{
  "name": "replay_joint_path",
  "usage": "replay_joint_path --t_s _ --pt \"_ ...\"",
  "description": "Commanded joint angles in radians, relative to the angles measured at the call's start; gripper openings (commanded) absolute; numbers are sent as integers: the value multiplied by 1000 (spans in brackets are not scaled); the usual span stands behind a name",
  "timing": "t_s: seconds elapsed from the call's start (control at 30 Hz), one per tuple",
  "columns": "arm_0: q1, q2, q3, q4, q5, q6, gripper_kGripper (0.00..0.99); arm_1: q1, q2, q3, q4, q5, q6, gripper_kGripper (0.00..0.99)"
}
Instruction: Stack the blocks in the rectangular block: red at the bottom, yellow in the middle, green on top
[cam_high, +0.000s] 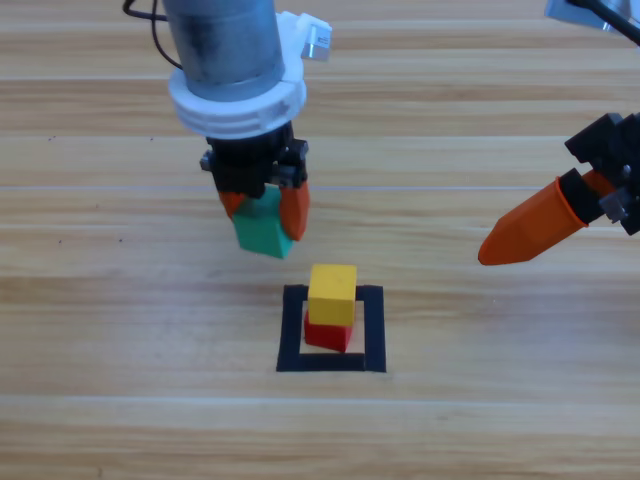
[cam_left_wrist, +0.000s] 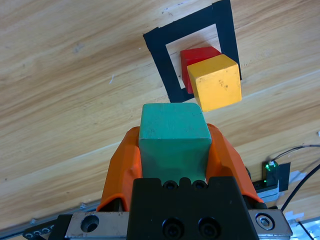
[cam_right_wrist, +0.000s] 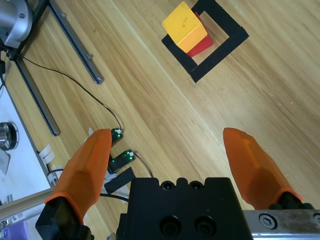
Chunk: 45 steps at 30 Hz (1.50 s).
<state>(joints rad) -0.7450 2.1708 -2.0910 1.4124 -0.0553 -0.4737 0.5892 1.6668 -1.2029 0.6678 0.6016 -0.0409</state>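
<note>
High view: left gripper (cam_high: 264, 212) clamps green cube (cam_high: 262, 231), yellow (cam_high: 332, 294) on red (cam_high: 328, 331) ahead; centre squarely over yellow before lowering; right gripper (cam_right_wrist: 170, 150) waits, jaws wide, empty.

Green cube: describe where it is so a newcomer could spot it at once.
Start at the black tape square on the wooden table, where the yellow cube sits on the red one. Just up and left of it, the left hand grips the green cube, the only cube off the stack.
</note>
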Motion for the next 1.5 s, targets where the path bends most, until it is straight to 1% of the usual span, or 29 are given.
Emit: replay_joint_path --t_s 0.03,0.4,0.97,1.5 --pt "-30 73 -14 10 5 -36 0 -23 -21 28 -23 -11 9 990" --pt "-65 98 -38 10 6 -60 0 -23 -19 29 -23 -14 10 990" --pt "-105 118 -50 10 -15 -80 0 -23 -18 33 -36 -22 22 990" --pt "-108 147 -95 10 -29 -132 0 -23 -21 37 -40 -23 24 990"
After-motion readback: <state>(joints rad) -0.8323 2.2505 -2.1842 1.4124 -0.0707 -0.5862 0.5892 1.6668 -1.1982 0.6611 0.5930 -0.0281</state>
